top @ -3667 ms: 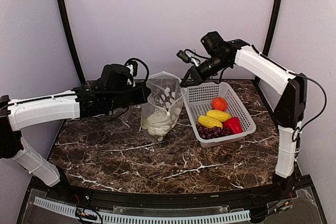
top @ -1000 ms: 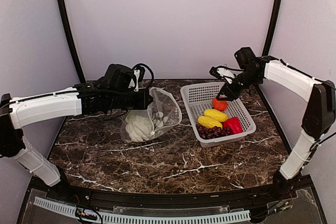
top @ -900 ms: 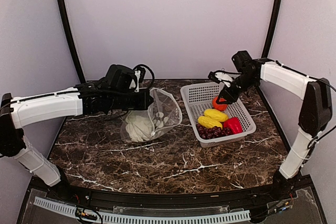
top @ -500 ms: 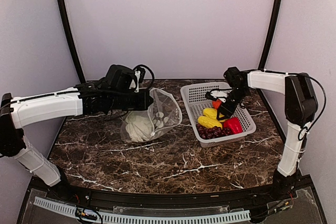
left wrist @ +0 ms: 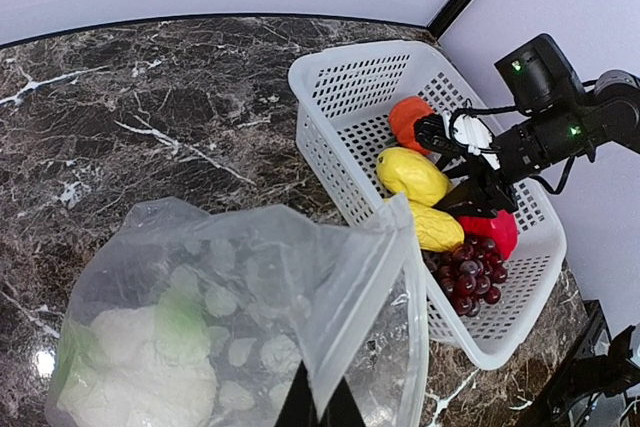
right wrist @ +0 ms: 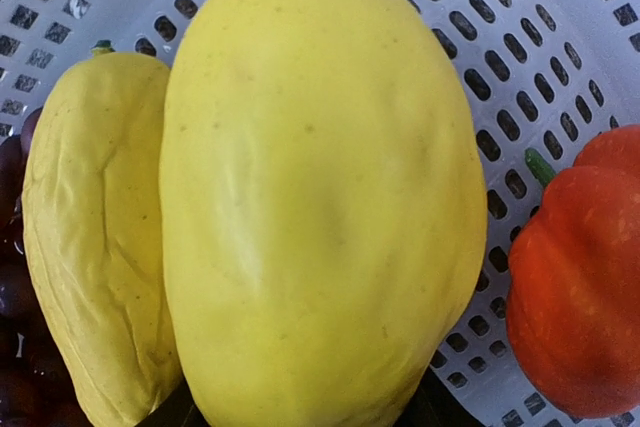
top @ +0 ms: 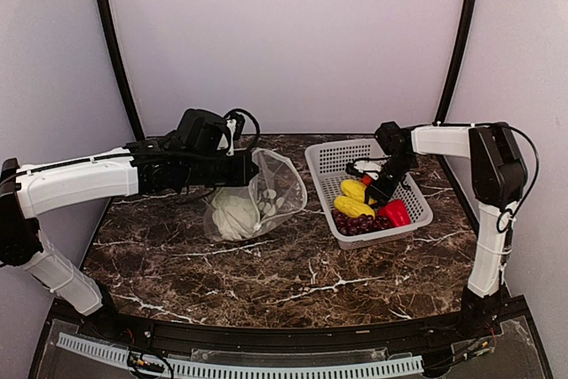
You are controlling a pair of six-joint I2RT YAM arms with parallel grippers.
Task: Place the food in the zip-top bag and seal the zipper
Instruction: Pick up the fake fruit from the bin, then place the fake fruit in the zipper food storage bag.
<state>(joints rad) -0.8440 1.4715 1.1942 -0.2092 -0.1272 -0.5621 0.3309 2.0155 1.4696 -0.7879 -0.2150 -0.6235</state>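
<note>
The clear dotted zip-top bag (top: 271,191) lies slumped on the table with its mouth facing the basket. The white lumpy vegetable (top: 232,215) is inside it, also in the left wrist view (left wrist: 140,367). My left gripper (top: 246,169) (left wrist: 320,409) is shut on the bag's upper mouth edge and holds it open. The zipper strip (left wrist: 412,287) runs along the mouth rim. My right gripper (top: 371,188) (right wrist: 300,417) is low in the basket, with jaws closed on one yellow oblong (right wrist: 320,197). The second yellow oblong (right wrist: 90,237) lies beside it.
The white mesh basket (top: 383,235) (left wrist: 330,167) stands to the right of the bag. It holds the orange-red round food (left wrist: 410,117) (right wrist: 580,287), the red pepper (top: 396,212) (left wrist: 495,232) and the dark grapes (top: 355,223) (left wrist: 470,277).
My right arm has left the bag's mouth and gone down into the basket, onto the yellow oblong. The bag has been lowered from hanging upright to slumped on the table. My left gripper has kept its hold.
</note>
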